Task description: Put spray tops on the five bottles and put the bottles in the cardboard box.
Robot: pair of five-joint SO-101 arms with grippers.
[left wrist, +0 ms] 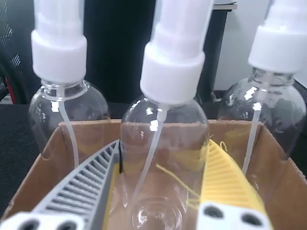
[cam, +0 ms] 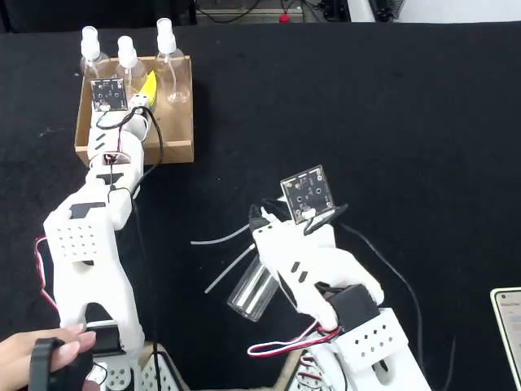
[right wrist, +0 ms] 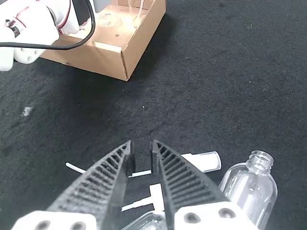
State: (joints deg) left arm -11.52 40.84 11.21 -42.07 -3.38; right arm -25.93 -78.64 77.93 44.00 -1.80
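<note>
Three clear bottles with white spray tops stand at the far end of the cardboard box [cam: 167, 151]: one on the left [left wrist: 60, 91], a middle bottle [left wrist: 165, 120] and one on the right [left wrist: 268, 100]. My left gripper [left wrist: 163, 148] is inside the box, open, with its grey and yellow fingers either side of the middle bottle. My right gripper [right wrist: 141, 149] hovers over the mat, narrowly open and empty. Below it lie a loose spray top [right wrist: 204, 161], a second spray top [right wrist: 154, 191] and an uncapped bottle [right wrist: 252, 187]. That bottle [cam: 252, 289] lies beside the right arm.
The black mat [cam: 391, 122] covers the table. Thin white tubes [cam: 220, 239] from the loose spray tops stretch leftward on the mat. A light flat device [cam: 509, 322] sits at the right edge. The box [right wrist: 127, 52] stands far ahead of my right gripper.
</note>
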